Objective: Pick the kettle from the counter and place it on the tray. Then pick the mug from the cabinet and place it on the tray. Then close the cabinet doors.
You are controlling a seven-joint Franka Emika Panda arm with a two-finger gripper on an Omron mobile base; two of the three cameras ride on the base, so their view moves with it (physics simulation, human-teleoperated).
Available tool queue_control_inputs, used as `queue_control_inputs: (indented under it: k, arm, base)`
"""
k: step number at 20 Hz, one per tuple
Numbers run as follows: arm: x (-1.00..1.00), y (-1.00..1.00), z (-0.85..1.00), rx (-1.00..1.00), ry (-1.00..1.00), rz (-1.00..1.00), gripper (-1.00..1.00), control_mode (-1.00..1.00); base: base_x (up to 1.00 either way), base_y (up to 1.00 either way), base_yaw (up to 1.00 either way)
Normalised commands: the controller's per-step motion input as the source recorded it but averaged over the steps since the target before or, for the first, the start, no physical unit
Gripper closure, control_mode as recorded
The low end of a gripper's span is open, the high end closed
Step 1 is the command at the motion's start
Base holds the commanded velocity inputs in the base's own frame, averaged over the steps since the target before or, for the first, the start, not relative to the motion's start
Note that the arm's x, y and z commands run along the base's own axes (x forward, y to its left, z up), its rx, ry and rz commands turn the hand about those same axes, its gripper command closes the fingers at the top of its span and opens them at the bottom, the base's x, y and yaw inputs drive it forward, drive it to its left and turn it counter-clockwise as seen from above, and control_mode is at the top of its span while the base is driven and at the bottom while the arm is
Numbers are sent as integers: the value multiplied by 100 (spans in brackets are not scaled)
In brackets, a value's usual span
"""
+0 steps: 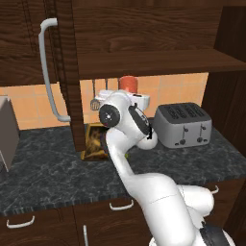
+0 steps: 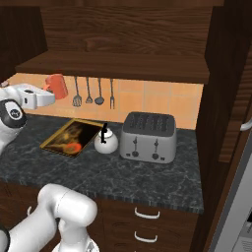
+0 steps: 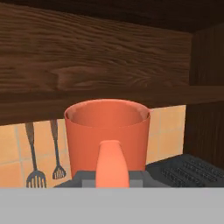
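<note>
in the left base view the dark marbled counter [image 1: 48, 166] runs under the wood-grain cabinet [image 1: 144, 33], whose open door [image 1: 65, 72] with a curved grey bar handle [image 1: 47, 72] stands edge-on at the left. the white arm rises in front, and the orange mug [image 1: 128, 83] shows just above its hand, below the cabinet shelf. the tray [image 1: 94, 141] lies on the counter behind the arm, and a grey four-slot toaster [image 1: 183, 124] stands to the right against the orange tiled wall [image 1: 29, 103].

in the right base view the gripper [image 2: 48, 91] holds the mug [image 2: 58, 86] in the air at the left, above the counter [image 2: 123, 172]. the tray [image 2: 66, 140] lies flat below it, with the white kettle [image 2: 106, 141] at its right edge, beside the toaster [image 2: 149, 136]. utensils [image 2: 88, 92] hang on the wall.

in the hand view the mug [image 3: 107, 133] sits upright with its handle toward the camera, the fingers clenched on it; the cabinet shelf [image 3: 96, 103] lies behind.
</note>
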Motion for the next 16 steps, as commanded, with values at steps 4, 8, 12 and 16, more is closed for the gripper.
queue_control_inputs:
  k: [4,8,12,16]
  arm:
    - [-22,6,-66,0,-5,-19,100,-100]
    - [-2,0,-60,2,-5,-15,100,-100]
    - [11,4,-51,5,-1,-2,100,-100]
    - [25,26,-48,6,0,-2,100,-100]
  base:
    - [0,0,0]
    - [0,0,0]
    - [0,0,0]
    - [0,0,0]
